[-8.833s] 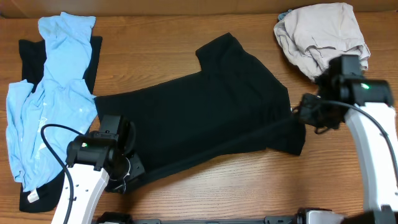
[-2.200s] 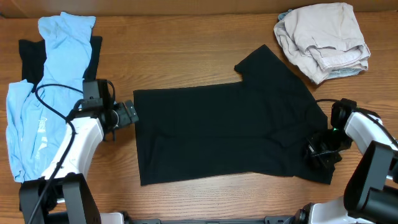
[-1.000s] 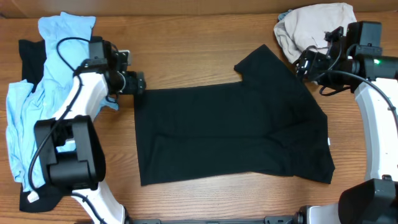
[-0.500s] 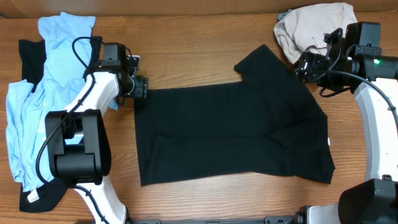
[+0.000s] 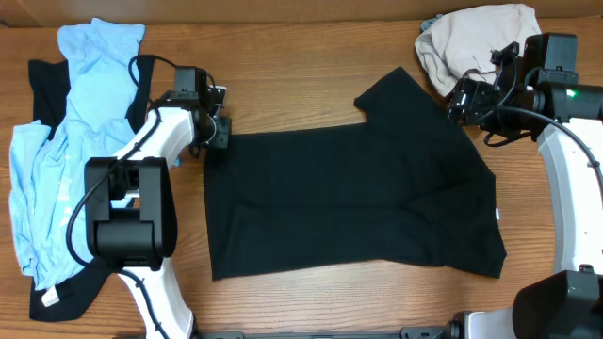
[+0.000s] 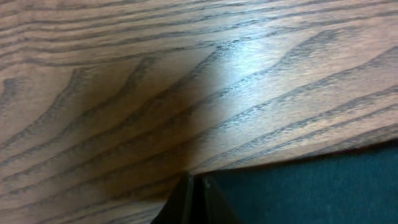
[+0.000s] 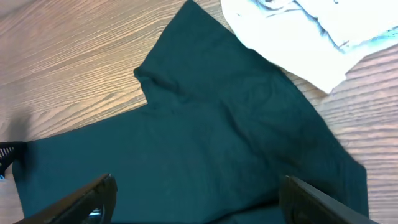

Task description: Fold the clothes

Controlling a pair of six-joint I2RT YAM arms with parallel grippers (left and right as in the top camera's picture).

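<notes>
Step, likely: corner pickup on flat black shirt (image 5: 349, 202). Left gripper (image 5: 223, 135) fingers together at far-left corner, hold unclear; right gripper (image 5: 458, 96) wide above sleeve. Next: secure far corners.

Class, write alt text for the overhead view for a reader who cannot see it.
A black shirt lies spread flat on a wooden table, the left gripper at its upper-left corner and the right gripper near its upper sleeve. A light blue garment lies over a black garment at the left; a beige pile sits top right.
</notes>
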